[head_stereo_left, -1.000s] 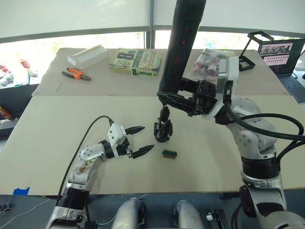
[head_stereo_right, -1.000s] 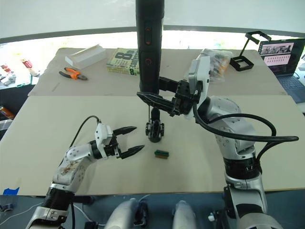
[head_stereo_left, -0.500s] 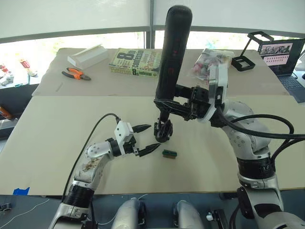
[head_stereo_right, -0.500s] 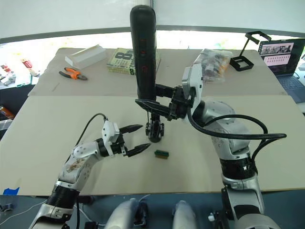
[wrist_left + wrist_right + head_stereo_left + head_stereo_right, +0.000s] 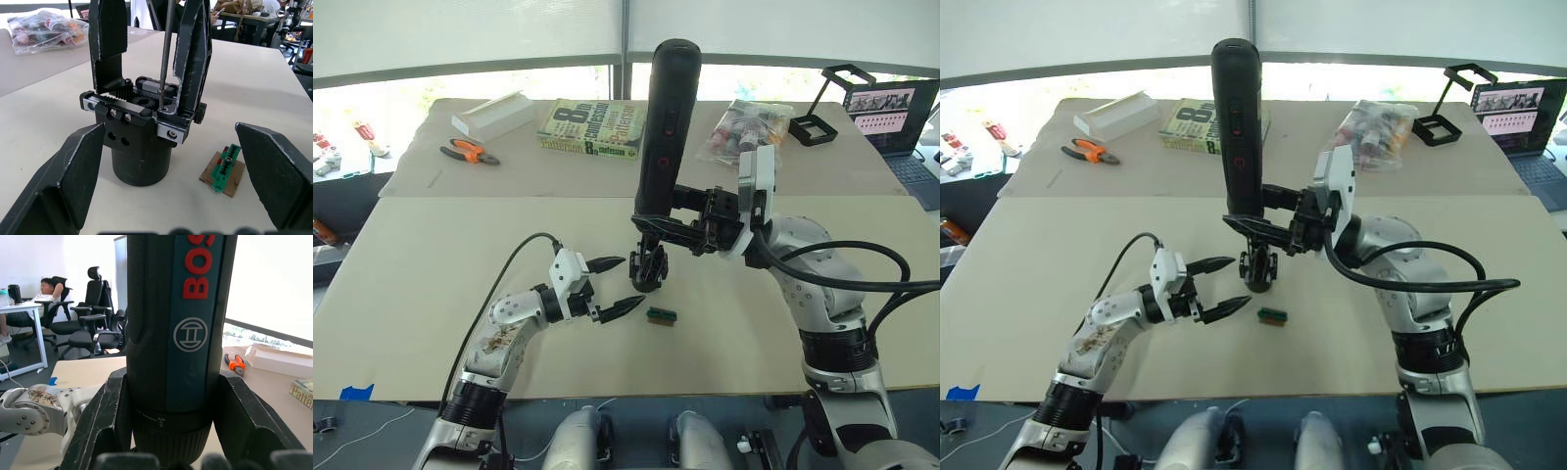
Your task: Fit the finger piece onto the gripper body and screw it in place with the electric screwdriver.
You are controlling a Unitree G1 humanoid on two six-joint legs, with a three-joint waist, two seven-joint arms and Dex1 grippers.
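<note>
On the electric screwdriver (image 5: 181,333) you can read red letters "BOS", cut off by the frame edge, and below them a round emblem, a circle enclosing an H-like mark. The book (image 5: 592,128) at the back of the table shows a large "8" and the words "confession" and "Patterson" on its cover. Nothing can be read on the laptop screen (image 5: 889,111).

The open left gripper (image 5: 617,284) faced the gripper body (image 5: 647,269) across a bare strip of table (image 5: 431,284). The upright electric screwdriver (image 5: 663,127), clamped in the right gripper (image 5: 656,227), blocked the way from above, its bit in the body. A green block (image 5: 661,315) lay just beside the body.
</note>
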